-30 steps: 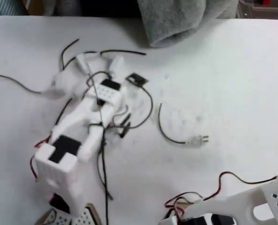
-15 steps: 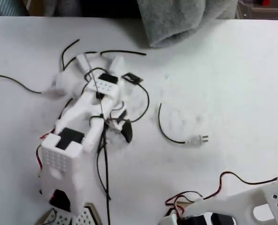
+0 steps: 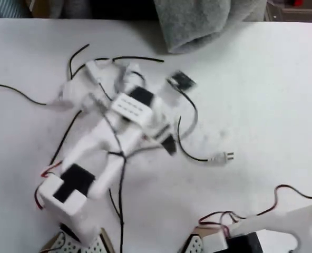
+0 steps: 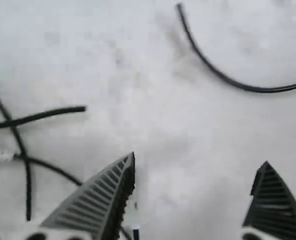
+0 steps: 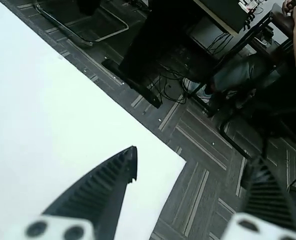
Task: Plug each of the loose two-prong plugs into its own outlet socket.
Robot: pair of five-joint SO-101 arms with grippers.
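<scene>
A loose white two-prong plug (image 3: 222, 156) lies right of the table's middle, and its black cord (image 3: 183, 142) curves back toward the left arm. My left gripper (image 3: 174, 112) hovers open over the far end of that cord, black fingertips wide apart. In the left wrist view the gripper (image 4: 199, 159) holds nothing, with the cord (image 4: 213, 76) on the table beyond it. Several white plug or socket pieces (image 3: 95, 68) with black cords lie at the back left, too blurred to tell apart. My right gripper (image 5: 197, 155) is open and empty over the table's edge.
A grey cloth (image 3: 198, 23) hangs over the table's back edge. Loose black cords (image 3: 19, 94) trail at the far left. The right arm (image 3: 274, 226) with its red and black wires sits at the front right corner. Beyond the table edge (image 5: 153, 145) the floor shows.
The left arm has swung right, away from the white pieces at the back left and toward the loose plug's cord. The right arm has shifted a little at the front right.
</scene>
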